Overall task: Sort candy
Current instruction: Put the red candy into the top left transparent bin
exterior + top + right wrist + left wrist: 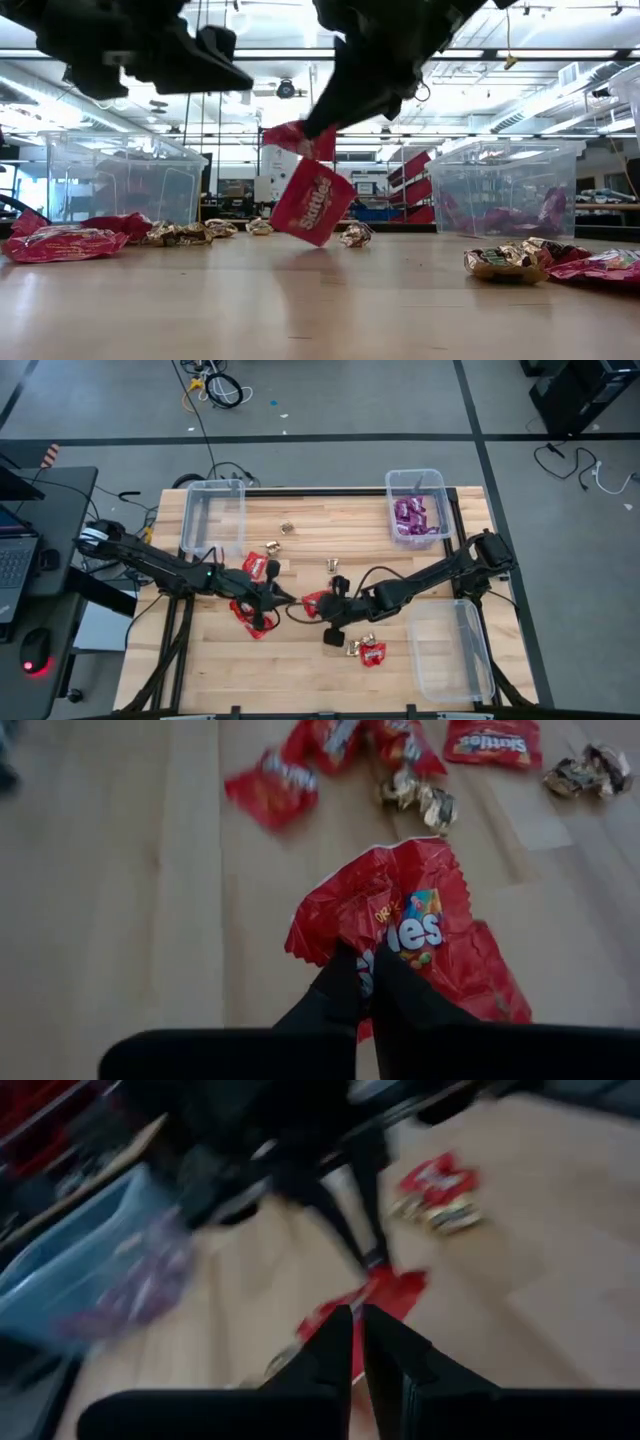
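High view: on the light wooden table (300,660), the right gripper (322,603) sits near centre, pinched on a flat red candy packet (314,601). The left gripper (283,598) lies at nine o'clock of it, just beside. More red packets (259,567) lie at ten o'clock of the left gripper; one red packet with a gold foil-wrapped piece (352,647) lies at five o'clock of centre. Purple packets (414,516) fill the clear plastic bin (437,482) at one o'clock; two other clear bins (212,490) stand at ten and four o'clock.

Low view: this alone shows the red packet (313,202) off the tabletop, hanging tilted by its top edge. Gold pieces (190,232) lie scattered behind.

Left wrist view: the left gripper's (358,1342) fingers stand nearly together with nothing between them; beyond their tips, the right arm's fingers (335,1225) hold the red packet (392,1288).

Right wrist view: only here does the clamp show plainly: the right gripper (365,974) is closed on the crumpled packet's (410,920) edge. Red packets (275,786) and gold pieces (420,798) lie ahead.
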`<action>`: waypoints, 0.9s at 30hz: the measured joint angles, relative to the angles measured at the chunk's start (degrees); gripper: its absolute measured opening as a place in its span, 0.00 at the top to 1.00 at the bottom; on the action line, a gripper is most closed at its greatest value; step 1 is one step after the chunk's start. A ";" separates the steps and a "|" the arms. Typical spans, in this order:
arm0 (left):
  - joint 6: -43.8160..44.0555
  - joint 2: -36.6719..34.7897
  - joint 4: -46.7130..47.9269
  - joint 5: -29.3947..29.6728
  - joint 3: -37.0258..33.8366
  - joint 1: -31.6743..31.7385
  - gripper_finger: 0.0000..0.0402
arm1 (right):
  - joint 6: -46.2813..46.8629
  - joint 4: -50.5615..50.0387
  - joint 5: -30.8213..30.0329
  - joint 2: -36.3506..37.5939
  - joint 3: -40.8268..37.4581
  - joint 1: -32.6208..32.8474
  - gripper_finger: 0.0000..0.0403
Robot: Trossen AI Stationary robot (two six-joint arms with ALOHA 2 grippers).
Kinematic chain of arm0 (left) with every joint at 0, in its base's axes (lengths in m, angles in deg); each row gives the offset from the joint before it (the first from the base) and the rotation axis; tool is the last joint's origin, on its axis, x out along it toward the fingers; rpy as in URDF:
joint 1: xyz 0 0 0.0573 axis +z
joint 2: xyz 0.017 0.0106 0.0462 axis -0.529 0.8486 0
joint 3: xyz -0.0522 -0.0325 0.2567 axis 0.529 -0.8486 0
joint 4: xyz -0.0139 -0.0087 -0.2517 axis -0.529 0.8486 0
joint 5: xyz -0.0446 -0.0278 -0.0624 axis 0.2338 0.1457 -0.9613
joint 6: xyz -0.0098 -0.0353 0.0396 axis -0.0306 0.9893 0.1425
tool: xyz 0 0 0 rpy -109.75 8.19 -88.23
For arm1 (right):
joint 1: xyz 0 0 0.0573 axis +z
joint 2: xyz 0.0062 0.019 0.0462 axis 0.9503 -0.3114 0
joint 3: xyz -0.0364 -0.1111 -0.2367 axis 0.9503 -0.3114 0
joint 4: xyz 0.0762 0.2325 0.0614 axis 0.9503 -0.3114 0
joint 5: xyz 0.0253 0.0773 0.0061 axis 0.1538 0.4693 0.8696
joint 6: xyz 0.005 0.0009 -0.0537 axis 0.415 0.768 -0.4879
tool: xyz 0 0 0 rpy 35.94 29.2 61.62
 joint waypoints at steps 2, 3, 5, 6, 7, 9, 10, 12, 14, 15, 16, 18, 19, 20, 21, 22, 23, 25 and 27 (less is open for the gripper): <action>-0.76 0.00 0.79 -2.69 0.00 -0.09 0.89 | 2.73 2.33 2.69 0.13 0.00 -0.48 0.99; -0.92 0.04 1.10 -3.42 0.00 -0.23 0.86 | 3.61 3.77 4.34 0.13 0.00 -0.64 0.99; -1.98 0.04 1.87 -3.81 0.00 -0.66 0.81 | 4.97 6.24 7.49 0.14 0.00 -0.97 0.99; -2.37 0.04 2.21 -3.89 0.00 -0.91 0.78 | 5.57 7.25 9.25 0.17 0.01 -1.14 0.99; -2.60 0.04 2.48 -3.98 0.00 -1.20 0.75 | 6.53 7.87 10.80 0.17 0.02 -1.34 0.99; -3.57 0.07 2.62 -3.97 0.00 -1.74 0.69 | 8.95 9.11 12.19 0.20 0.02 -1.78 0.99; -3.69 0.07 2.59 -3.97 0.00 -1.96 0.66 | 9.80 9.56 12.95 0.20 0.02 -2.01 0.99; -3.69 0.07 2.70 -3.97 0.00 -2.19 0.61 | 11.38 10.03 14.33 0.20 0.03 -2.52 0.99; -3.67 0.07 2.81 -3.97 0.00 -2.27 0.58 | 12.78 9.98 14.53 0.20 0.04 -2.90 0.99; -3.66 0.07 2.83 -3.97 0.00 -2.32 0.56 | 13.38 9.98 14.53 0.20 0.04 -3.10 0.99; -3.66 0.07 2.85 -3.97 0.00 -2.41 0.56 | 13.70 10.00 14.58 0.20 0.04 -3.25 0.99; -3.67 0.07 2.85 -3.95 0.00 -2.47 0.55 | 13.89 10.03 15.29 0.20 0.04 -3.65 0.99; -3.66 0.18 2.83 -3.95 0.00 -2.47 0.55 | 13.94 10.01 15.60 0.20 0.04 -3.87 0.99; -3.66 0.49 2.58 -3.95 0.00 -2.47 0.55 | 13.96 10.01 15.74 0.20 0.04 -4.01 0.99; -3.66 0.62 2.65 -3.94 0.00 -2.47 0.55 | 13.93 10.04 15.78 0.20 0.04 -4.19 0.99; -3.65 0.63 2.92 -3.90 0.00 -2.47 0.55 | 13.87 10.18 15.81 0.20 0.04 -4.37 0.99; -3.56 0.63 2.81 -3.88 0.00 -2.47 0.55 | 13.85 10.63 15.86 0.20 0.04 -4.57 0.99; -3.46 0.63 2.61 -3.71 0.00 -2.47 0.55 | 13.72 12.09 16.42 0.20 0.04 -4.92 0.99; -3.36 0.63 2.58 -3.47 0.00 -2.47 0.55 | 13.44 13.29 17.17 0.21 0.08 -5.25 0.99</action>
